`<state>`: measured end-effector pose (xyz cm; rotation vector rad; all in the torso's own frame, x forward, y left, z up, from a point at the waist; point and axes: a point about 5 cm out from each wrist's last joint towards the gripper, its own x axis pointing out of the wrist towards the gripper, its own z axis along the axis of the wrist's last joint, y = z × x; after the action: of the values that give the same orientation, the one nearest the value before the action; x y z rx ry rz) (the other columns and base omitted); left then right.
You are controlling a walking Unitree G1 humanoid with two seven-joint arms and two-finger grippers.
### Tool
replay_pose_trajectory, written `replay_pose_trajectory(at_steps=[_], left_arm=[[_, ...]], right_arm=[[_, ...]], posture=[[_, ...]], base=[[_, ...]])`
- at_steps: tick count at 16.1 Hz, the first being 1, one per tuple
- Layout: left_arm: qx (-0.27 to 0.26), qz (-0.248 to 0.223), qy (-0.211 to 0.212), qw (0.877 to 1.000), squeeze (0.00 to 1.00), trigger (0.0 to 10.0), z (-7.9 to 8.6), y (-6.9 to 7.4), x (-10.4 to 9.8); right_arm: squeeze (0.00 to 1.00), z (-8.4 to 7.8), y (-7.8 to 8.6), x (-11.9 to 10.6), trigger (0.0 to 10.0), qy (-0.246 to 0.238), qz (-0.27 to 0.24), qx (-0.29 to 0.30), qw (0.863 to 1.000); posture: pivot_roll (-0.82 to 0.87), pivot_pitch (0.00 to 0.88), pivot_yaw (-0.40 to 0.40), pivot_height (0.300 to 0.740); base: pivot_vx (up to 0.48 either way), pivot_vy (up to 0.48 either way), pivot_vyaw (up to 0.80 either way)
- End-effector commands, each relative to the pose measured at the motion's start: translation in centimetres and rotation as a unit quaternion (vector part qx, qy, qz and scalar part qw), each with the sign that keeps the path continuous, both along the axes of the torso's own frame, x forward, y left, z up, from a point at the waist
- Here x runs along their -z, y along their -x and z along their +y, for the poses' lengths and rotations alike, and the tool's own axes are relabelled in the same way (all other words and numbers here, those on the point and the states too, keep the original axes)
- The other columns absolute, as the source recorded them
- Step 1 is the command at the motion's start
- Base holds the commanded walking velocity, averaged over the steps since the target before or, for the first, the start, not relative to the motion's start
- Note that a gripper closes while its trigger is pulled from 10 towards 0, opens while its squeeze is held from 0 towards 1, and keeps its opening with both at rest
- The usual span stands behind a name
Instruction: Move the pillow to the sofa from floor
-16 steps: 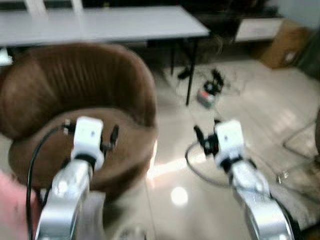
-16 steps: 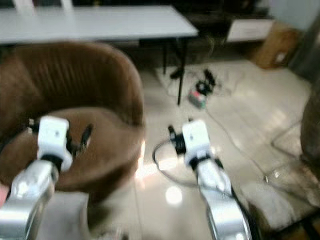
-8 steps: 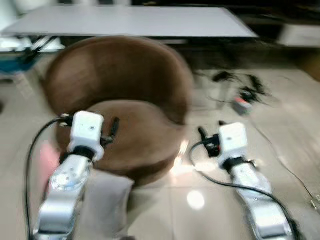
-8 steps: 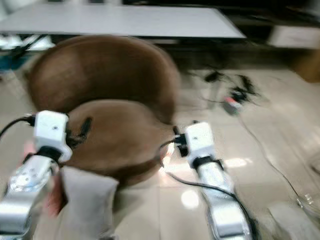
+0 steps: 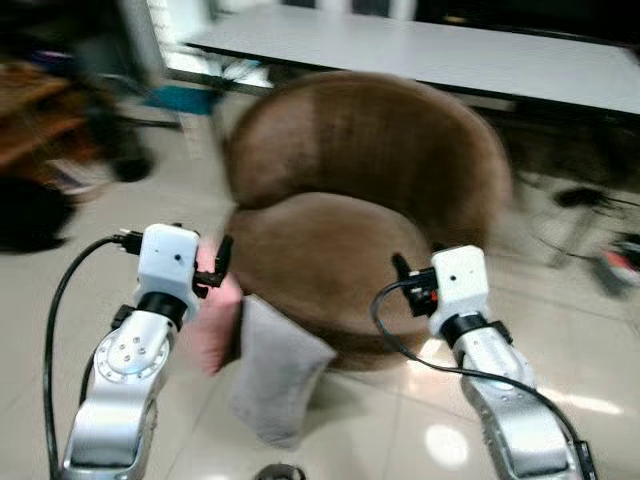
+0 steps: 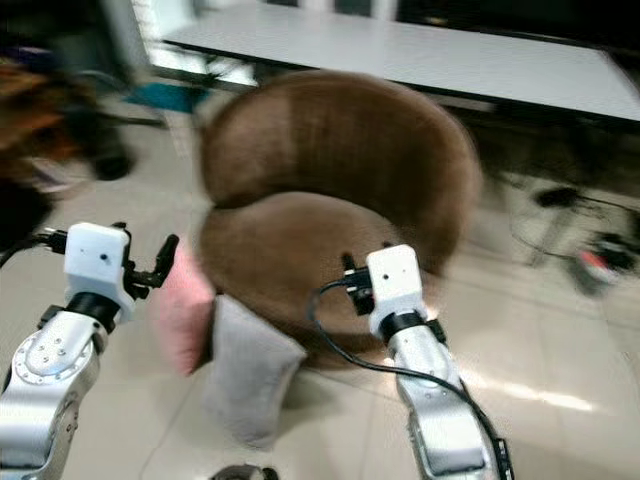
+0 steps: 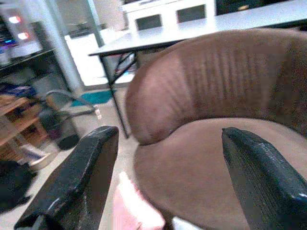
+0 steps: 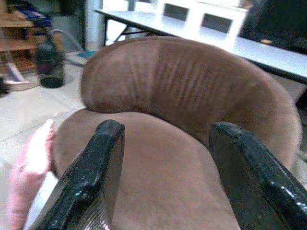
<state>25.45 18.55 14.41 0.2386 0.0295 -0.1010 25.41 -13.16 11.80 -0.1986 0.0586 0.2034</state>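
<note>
A pink pillow (image 5: 213,322) and a grey pillow (image 5: 275,372) stand on the tiled floor, leaning against the front left of the round brown sofa (image 5: 380,190). My left gripper (image 5: 214,266) hovers well short of the pink pillow, open and holding nothing. My right gripper (image 5: 404,276) is in the air short of the sofa seat, also open and empty. In the left wrist view the black fingers (image 7: 81,177) frame the sofa back, with the pink pillow (image 7: 135,212) below them. The right wrist view has the pink pillow (image 8: 28,178) beside the seat.
A long white table (image 5: 430,55) stands behind the sofa. Dark shelves and clutter (image 5: 50,140) fill the left side. Cables and a power strip (image 5: 615,262) lie on the floor at the right. Bare glossy tiles (image 5: 560,340) lie between the sofa and me.
The camera has swung to the left, so the sofa now sits mid-picture and both pillows have come into view. Both arms keep the same raised pose with fingers spread.
</note>
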Motion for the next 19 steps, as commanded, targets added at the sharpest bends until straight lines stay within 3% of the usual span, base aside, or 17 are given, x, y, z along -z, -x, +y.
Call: replay_pose_trajectory(at_steps=[1, 12, 16, 19], left_arm=[[0.009, -0.009, 0.001, 1.000, 0.00, 10.0, -0.3, -0.1, -0.5], [0.009, -0.008, -0.007, 1.000, 0.00, 10.0, -0.2, -0.1, -0.4], [0.011, -0.003, -0.008, 1.000, 0.00, 10.0, -0.4, 0.0, -0.3], [0.013, -0.004, 0.011, 1.000, 0.00, 10.0, 0.2, 0.1, -0.2]], right_arm=[[0.00, -0.1, -0.2, -0.1, 10.0, 0.007, -0.001, 0.005, 1.000], [0.00, 1.3, 0.3, 0.4, 10.0, 0.016, 0.009, -0.062, 0.998], [0.00, 0.7, 0.3, 0.5, 10.0, -0.001, 0.011, -0.058, 0.998], [0.00, 0.2, 0.2, 0.9, 10.0, -0.009, 0.027, -0.039, 0.999]], posture=[[0.03, 0.020, -0.001, 0.740], [0.04, 0.029, -0.003, 0.740], [0.04, 0.036, -0.006, 0.740], [0.03, 0.043, -0.004, 0.715]], base=[[0.337, 0.000, 0.00], [0.290, 0.000, 0.73], [0.000, 0.000, 0.00], [0.000, 0.000, 0.00]])
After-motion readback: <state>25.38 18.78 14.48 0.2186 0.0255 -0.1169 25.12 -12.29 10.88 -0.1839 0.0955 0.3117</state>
